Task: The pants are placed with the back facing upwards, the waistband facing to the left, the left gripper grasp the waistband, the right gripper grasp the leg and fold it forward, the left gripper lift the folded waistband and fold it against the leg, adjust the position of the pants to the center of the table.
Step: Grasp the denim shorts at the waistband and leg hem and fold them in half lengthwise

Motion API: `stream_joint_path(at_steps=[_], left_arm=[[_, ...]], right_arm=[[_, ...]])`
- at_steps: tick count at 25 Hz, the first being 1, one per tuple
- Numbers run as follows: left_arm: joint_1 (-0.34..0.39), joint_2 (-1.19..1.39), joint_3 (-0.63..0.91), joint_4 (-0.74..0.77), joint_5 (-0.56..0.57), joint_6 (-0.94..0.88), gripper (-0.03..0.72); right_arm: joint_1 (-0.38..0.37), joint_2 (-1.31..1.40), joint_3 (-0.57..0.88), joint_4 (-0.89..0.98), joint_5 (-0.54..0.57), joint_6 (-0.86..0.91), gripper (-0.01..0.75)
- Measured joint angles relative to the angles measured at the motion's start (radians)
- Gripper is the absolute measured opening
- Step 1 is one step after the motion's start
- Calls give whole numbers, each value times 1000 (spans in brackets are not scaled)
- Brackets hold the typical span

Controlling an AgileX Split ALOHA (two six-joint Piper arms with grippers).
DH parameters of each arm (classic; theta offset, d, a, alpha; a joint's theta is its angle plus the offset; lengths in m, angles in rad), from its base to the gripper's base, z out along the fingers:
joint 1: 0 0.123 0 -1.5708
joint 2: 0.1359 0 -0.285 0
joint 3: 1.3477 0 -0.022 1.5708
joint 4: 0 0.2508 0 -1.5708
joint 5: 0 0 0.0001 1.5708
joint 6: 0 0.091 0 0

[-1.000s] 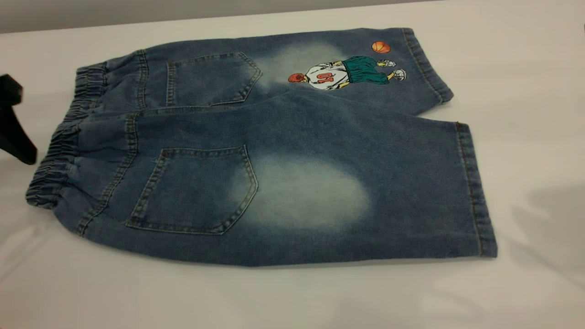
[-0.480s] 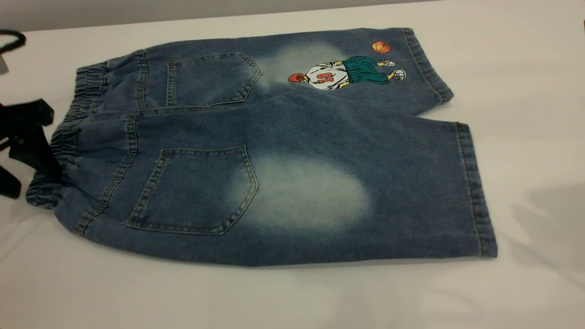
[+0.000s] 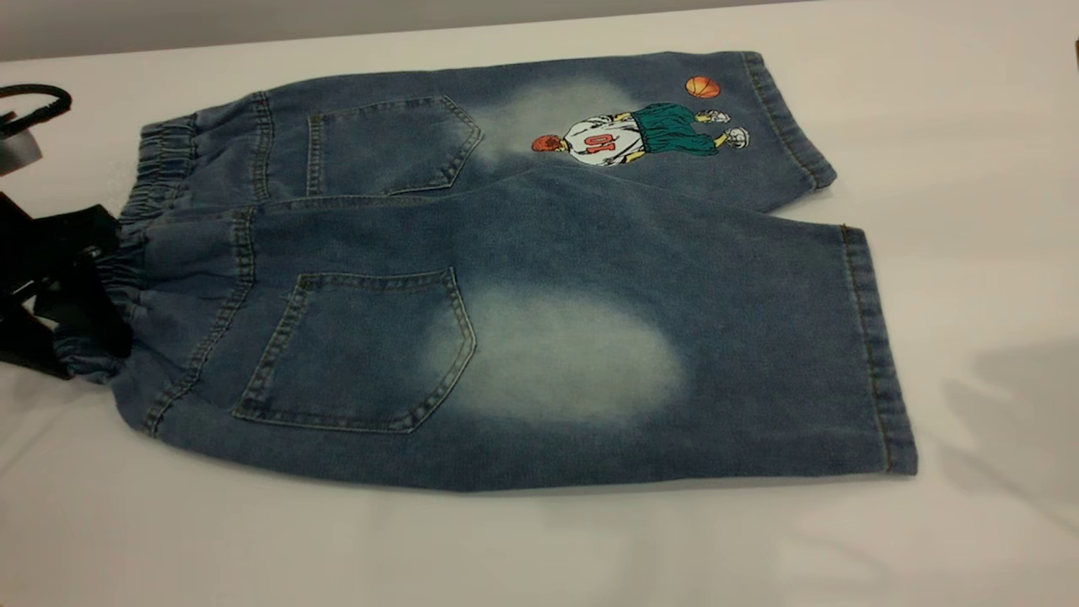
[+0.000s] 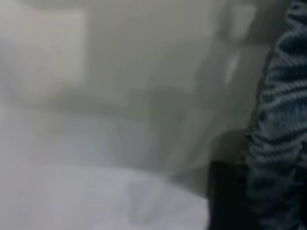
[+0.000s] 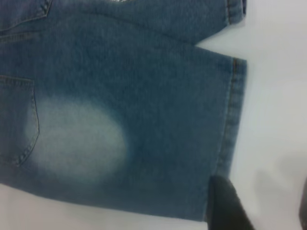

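Exterior view: we note the pants (image 3: pixel 506 278) lying flat on the table (image 3: pixel 969 126), back pockets up, long axis running from the elastic waistband (image 3: pixel 126 270) across to the two hems. The leg (image 3: pixel 674 362) with the big pale oval lies on the side of the pants nearer this camera; the printed leg lies beyond it. The left gripper (image 3: pixel 72 291) sits right at the waistband's outer edge, its black fingers straddling the gathered elastic at the end above the pale-oval leg. We judge the jaws spread around the band rather than clamped, though we cannot confirm a pinch from here. The right gripper itself is not visible in this view; only a shadow falls on the table past the leg's hem.

Left wrist view: very close and soft. Ribbed denim of the waistband (image 4: pixel 283 120) fills one edge, with a dark finger (image 4: pixel 225 196) beside it and bare table behind. Cloth and finger touch or nearly touch; a closed grip we cannot tell.

Right wrist view: we look down on the leg (image 5: pixel 144 120), its hem (image 5: pixel 230 139) and the table past it. One dark fingertip (image 5: pixel 225 206) shows just off the hem's near corner, a second at the picture's margin; the gap reads as open, holding nothing. The hem lies just off those tips toward the waistband, so the right arm is the nearer one for the leg.
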Motion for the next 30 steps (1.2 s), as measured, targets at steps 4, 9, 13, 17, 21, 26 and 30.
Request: stream_joint_path(at_steps=[4,9,13,17,21,26,30], left_arm=[[0,-1,0,-61,8,51,137],[-26,-11,1,-130,32,130,121],[-95,-12,1,-163,28,145,121],[-168,-14,1,-165,31,155,121],[-191,-31,1,-165,65,152,121],[-191,-90,1,-162,81,160,121],[-191,-138,1,-159,92,160,121]], right_arm=[[0,47,36,53,19,-4,279],[0,157,115,160,-9,-82,279],[0,260,134,280,-36,-194,279],[0,361,134,418,-116,-339,279],[0,461,134,556,-172,-504,279],[0,605,131,740,-196,-732,282],[0,687,131,904,-204,-911,322]])
